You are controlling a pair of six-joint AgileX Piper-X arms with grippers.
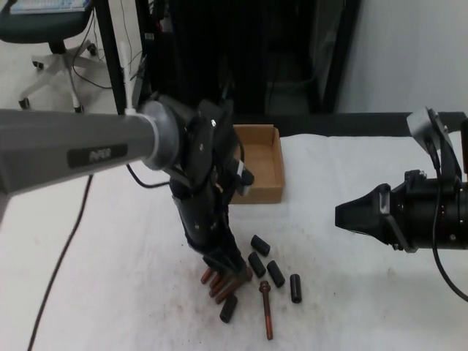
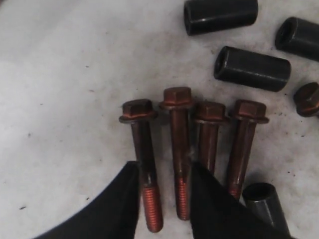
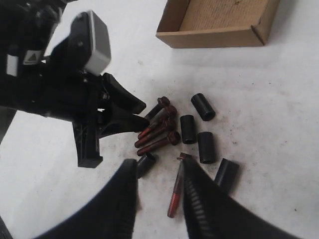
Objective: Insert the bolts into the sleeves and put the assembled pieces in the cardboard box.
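Observation:
Several copper-coloured bolts lie side by side on the white cloth. My left gripper is open low over their threaded ends, two shanks between its fingers. The same gripper shows at the bolt cluster from above. Several black sleeves lie loose just beyond the bolt heads. One lone bolt lies apart, nearer the front edge. My right gripper hangs open above the bench to the right, well off the parts; between its fingers the lone bolt shows far below.
The cardboard box stands open behind the parts, its front wall facing them. A dark cable trails over the cloth at the left. An office chair stands beyond the bench at the back left.

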